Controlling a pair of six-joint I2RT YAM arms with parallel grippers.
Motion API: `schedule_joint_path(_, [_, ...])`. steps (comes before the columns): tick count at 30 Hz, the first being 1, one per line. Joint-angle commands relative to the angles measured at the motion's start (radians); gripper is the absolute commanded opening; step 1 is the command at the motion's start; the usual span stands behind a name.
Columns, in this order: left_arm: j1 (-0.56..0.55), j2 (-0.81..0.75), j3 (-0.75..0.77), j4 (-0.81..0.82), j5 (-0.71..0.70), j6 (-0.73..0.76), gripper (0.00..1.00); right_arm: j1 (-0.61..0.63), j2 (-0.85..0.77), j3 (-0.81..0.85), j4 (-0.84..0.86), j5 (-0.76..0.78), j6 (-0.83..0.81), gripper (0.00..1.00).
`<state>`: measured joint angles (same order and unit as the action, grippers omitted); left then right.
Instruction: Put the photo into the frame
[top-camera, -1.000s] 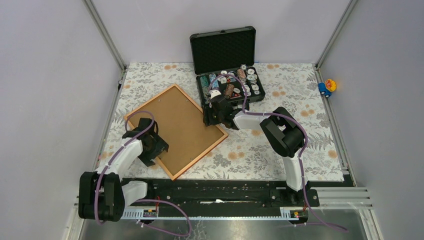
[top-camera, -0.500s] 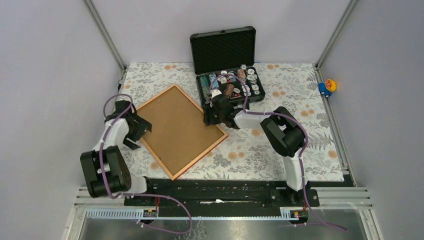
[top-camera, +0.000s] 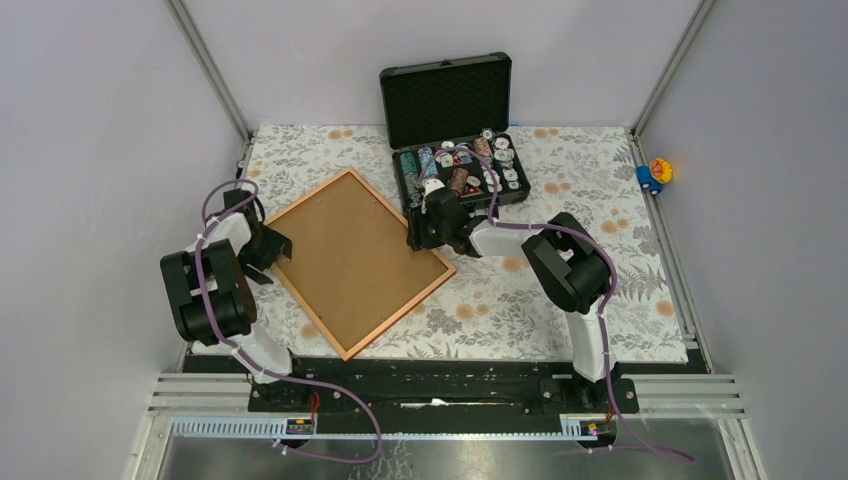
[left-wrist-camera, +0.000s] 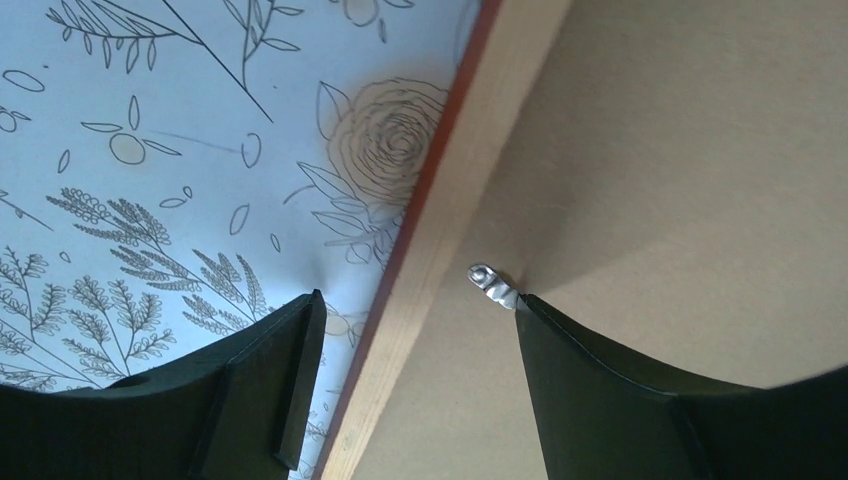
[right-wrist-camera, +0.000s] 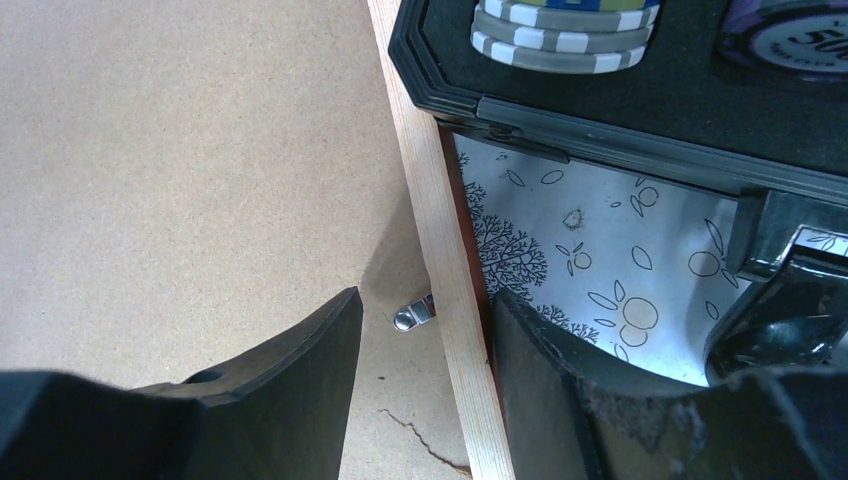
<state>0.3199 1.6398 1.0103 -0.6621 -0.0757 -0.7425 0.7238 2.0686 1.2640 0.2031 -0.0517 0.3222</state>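
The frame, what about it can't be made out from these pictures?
1. Photo: in no view; the backing board covers the frame's inside.
2. Frame's front: face down, hidden in every view.
3. Tabs: too small from the top; left wrist shows one tab, right wrist another, others cut off.
4. Frame's far right rail: partly under the right pincer, top view.

I see the frame (left-wrist-camera: 445, 230) lying flat, back up, diagonal, left of centre. A brown backing board (top-camera: 350, 262) fills it.

The right hand (right-wrist-camera: 424, 305), fingers apart, straddles a metal tab (right-wrist-camera: 412, 316) and one rail of the frame (right-wrist-camera: 442, 250).
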Motion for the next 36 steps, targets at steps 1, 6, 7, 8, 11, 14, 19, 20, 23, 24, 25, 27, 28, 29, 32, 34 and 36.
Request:
schedule_joint_path(1, [0.025,0.036,0.037,0.030,0.005,-0.015,0.75,-0.003,-0.016,-0.012,-0.041,-0.032,0.008,0.58])
schedule_joint_path(6, [0.032,0.056,0.030,0.037,0.005,-0.004,0.70,-0.005,-0.009,-0.009,-0.042,-0.042,0.009,0.58])
schedule_joint_path(7, [0.034,0.054,0.026,0.039,0.006,-0.001,0.68,-0.004,-0.008,-0.008,-0.042,-0.043,0.010,0.58])
schedule_joint_path(8, [0.036,0.050,0.019,0.044,0.003,0.004,0.65,-0.006,-0.006,-0.007,-0.042,-0.044,0.009,0.58])
schedule_joint_path(11, [0.043,0.043,0.005,0.056,-0.004,0.021,0.61,-0.006,-0.004,-0.005,-0.042,-0.049,0.012,0.58])
schedule_joint_path(14, [0.048,0.044,0.011,0.053,-0.004,0.046,0.66,-0.006,-0.002,-0.004,-0.041,-0.053,0.013,0.58])
schedule_joint_path(19, [0.050,0.005,0.006,0.052,0.004,0.078,0.64,-0.006,0.003,0.000,-0.042,-0.058,0.016,0.58])
schedule_joint_path(20, [0.051,-0.007,0.005,0.053,0.005,0.078,0.67,-0.005,0.002,0.000,-0.042,-0.060,0.016,0.58])
schedule_joint_path(23, [0.050,-0.032,0.014,0.056,0.024,0.084,0.77,-0.006,0.005,0.003,-0.042,-0.066,0.016,0.58])
schedule_joint_path(24, [0.050,-0.037,0.020,0.055,0.033,0.084,0.79,-0.005,0.008,0.004,-0.042,-0.067,0.018,0.58])
schedule_joint_path(25, [0.051,-0.037,0.027,0.051,0.043,0.083,0.80,-0.007,0.008,0.005,-0.042,-0.069,0.017,0.58])
schedule_joint_path(27, [0.050,-0.031,0.038,0.047,0.047,0.076,0.82,-0.006,0.010,0.006,-0.042,-0.071,0.018,0.58])
schedule_joint_path(28, [0.050,-0.024,0.040,0.048,0.040,0.072,0.83,-0.007,0.010,0.006,-0.042,-0.071,0.019,0.58])
schedule_joint_path(29, [0.050,-0.015,0.039,0.046,0.034,0.067,0.84,-0.007,0.009,0.006,-0.042,-0.070,0.018,0.58])
schedule_joint_path(32, [0.053,0.018,0.025,0.051,0.052,0.042,0.84,-0.006,0.008,0.003,-0.042,-0.068,0.019,0.58])
schedule_joint_path(34, [0.053,0.040,0.024,0.052,0.053,0.021,0.83,-0.007,0.008,0.003,-0.042,-0.069,0.018,0.58])
schedule_joint_path(36, [0.054,0.055,0.026,0.051,0.048,0.005,0.81,-0.009,0.009,0.003,-0.042,-0.072,0.019,0.58])
